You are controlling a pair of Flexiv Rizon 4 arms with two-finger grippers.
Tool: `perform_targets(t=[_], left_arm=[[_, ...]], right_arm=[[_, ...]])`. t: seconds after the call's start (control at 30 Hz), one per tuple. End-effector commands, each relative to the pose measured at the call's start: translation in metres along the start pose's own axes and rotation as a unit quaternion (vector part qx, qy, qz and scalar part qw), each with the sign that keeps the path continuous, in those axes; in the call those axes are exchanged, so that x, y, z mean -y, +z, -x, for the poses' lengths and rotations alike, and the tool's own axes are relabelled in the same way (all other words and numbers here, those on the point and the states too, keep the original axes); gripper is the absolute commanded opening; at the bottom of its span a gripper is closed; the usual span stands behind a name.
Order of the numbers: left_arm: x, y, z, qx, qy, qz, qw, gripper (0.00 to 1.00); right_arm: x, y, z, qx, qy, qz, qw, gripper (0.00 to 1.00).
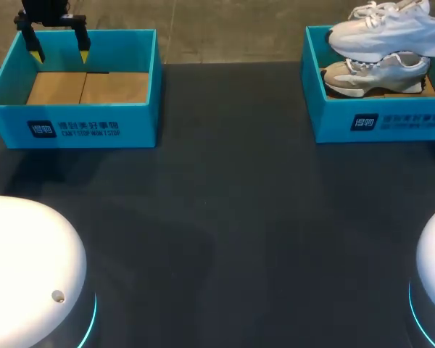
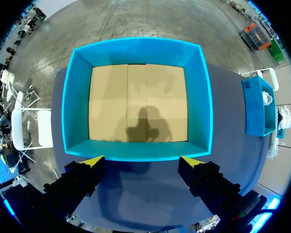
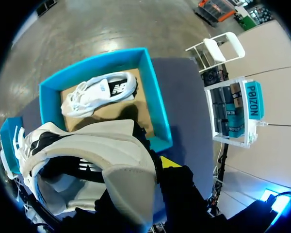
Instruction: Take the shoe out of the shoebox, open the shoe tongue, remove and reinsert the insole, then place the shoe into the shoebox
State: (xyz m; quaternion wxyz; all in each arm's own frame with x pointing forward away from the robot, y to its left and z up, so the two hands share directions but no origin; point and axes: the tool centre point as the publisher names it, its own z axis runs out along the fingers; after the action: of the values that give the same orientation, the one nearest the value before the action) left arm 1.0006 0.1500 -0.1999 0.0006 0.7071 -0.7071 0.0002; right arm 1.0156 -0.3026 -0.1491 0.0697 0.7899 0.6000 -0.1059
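A white shoe [image 1: 391, 29] hangs above the right blue shoebox [image 1: 377, 123], and a second grey-white shoe [image 1: 377, 72] lies inside that box. In the right wrist view my right gripper [image 3: 150, 167] is shut on the heel end of the white shoe [image 3: 106, 160]. One yellow fingertip [image 3: 169, 161] shows beside the heel and the other is hidden behind it. Below it are the box [image 3: 155, 107] and the other shoe [image 3: 99, 92]. My left gripper [image 1: 59, 52] stands open over the front of the left shoebox [image 1: 72, 116], holding nothing.
The left shoebox [image 2: 136, 48] holds only its brown cardboard floor; my left gripper [image 2: 141, 162] hovers over its near wall. Dark tabletop [image 1: 232, 203] stretches between the two boxes. The arms' white bases sit at the front corners.
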Motion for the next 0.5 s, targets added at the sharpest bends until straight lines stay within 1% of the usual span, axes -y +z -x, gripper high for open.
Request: perform_targets(t=[0.03, 0.17, 0.3, 0.43, 0.5], left_arm=[[0.0, 0.0, 0.0, 0.0, 0.0, 0.0, 1.0, 1.0], [0.0, 0.0, 0.0, 0.0, 0.0, 0.0, 1.0, 1.0], [0.0, 0.0, 0.0, 0.0, 0.0, 0.0, 1.0, 1.0], [0.0, 0.0, 0.0, 0.0, 0.0, 0.0, 1.0, 1.0], [0.0, 0.0, 0.0, 0.0, 0.0, 0.0, 1.0, 1.0]], right_arm=[[0.057, -0.019, -0.004, -0.005, 0.008, 0.031, 0.999, 0.0], [0.093, -0.026, -0.02, -0.007, 0.011, 0.038, 0.999, 0.0], [0.123, -0.028, -0.038, -0.007, 0.008, 0.041, 0.999, 0.0], [0.147, -0.029, -0.056, -0.009, 0.002, 0.044, 0.999, 0.0], [0.155, -0.029, -0.062, -0.009, 0.003, 0.046, 0.999, 0.0]])
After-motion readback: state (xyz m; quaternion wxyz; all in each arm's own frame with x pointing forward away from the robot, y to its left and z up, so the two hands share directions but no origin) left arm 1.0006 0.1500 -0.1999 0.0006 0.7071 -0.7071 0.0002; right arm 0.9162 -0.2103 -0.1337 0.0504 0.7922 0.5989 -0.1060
